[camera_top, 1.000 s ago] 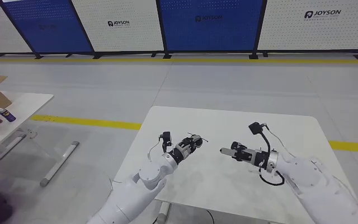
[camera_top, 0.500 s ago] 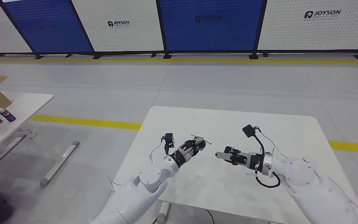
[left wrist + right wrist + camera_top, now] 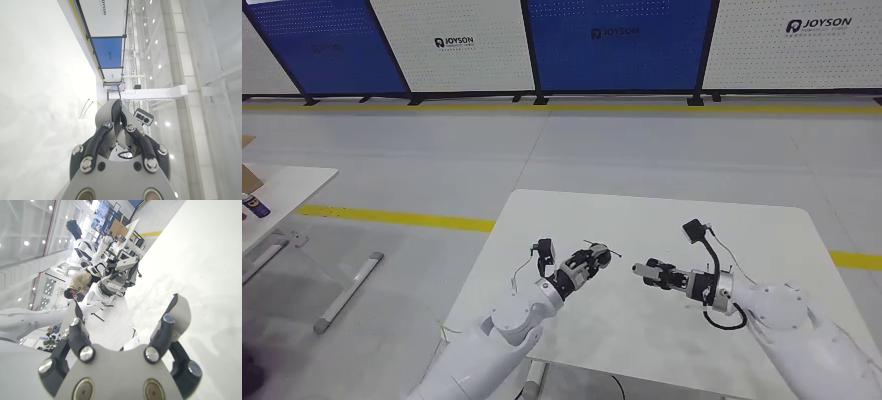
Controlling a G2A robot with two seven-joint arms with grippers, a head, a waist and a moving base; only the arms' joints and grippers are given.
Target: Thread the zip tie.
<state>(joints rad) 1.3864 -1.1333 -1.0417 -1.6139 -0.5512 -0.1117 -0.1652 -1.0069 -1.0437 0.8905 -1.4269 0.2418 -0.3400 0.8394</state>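
The left gripper [image 3: 591, 256] hovers above the white table [image 3: 662, 215], its fingers pinched shut on a black zip tie [image 3: 119, 92] whose thin end pokes out past the tips. Two loose black strands [image 3: 85, 108], probably spare ties, lie on the table farther off. The right gripper [image 3: 126, 302] faces it nearby, spread wide and holding nothing.

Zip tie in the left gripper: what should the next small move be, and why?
Probably ease the right gripper toward the free end of the zip tie and close on it. The left gripper is shut on the zip tie, whose end sticks out, while the right gripper is open, holds nothing and hangs apart from it above the table.
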